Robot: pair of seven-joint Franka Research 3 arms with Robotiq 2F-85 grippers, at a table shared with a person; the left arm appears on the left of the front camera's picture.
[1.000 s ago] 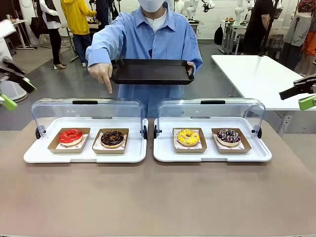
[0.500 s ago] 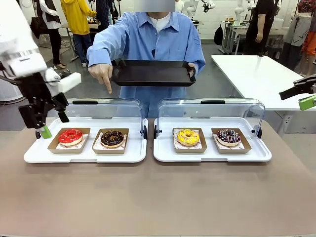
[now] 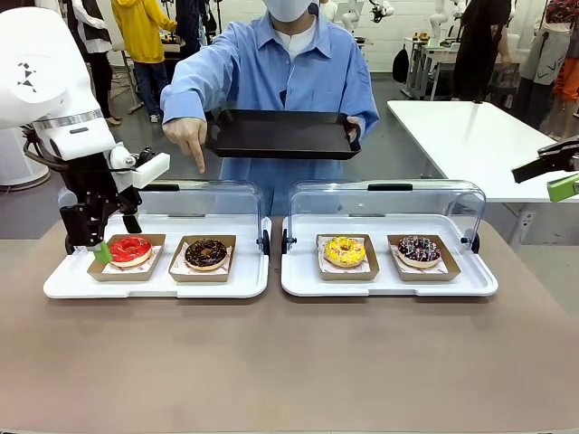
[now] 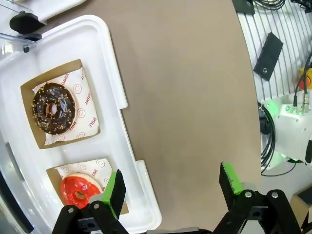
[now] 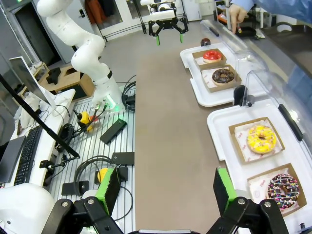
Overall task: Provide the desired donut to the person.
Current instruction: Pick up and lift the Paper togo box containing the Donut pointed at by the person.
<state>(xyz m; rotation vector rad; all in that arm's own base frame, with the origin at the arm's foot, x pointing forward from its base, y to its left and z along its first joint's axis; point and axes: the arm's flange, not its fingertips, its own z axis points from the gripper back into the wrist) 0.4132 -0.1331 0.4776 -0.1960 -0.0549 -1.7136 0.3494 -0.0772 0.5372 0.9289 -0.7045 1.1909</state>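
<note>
Two white trays (image 3: 154,284) (image 3: 389,285) with raised clear lids hold the donuts in card boats: red (image 3: 130,249), chocolate (image 3: 206,253), yellow (image 3: 345,250) and dark sprinkled (image 3: 418,250). The person (image 3: 271,72) stands behind, holding a black tray (image 3: 280,134) in one hand. Their other hand (image 3: 188,137) points a finger down, roughly above the chocolate donut. My left gripper (image 3: 110,238) hangs open at the left tray's left end, beside the red donut (image 4: 78,190), jaws (image 4: 173,184) empty. At the right edge my right gripper (image 3: 548,174) is open and held high (image 5: 165,187).
The brown table (image 3: 289,362) is bare in front of both trays. The upright lids (image 3: 163,203) (image 3: 389,203) stand between the donuts and the person. A white table (image 3: 470,136) sits at the back right. Cables and gear lie on a slatted bench beside the table (image 5: 97,141).
My left arm has swung in from the left edge and come down to the left tray's end by the red donut. The person keeps pointing; the right arm has stayed put.
</note>
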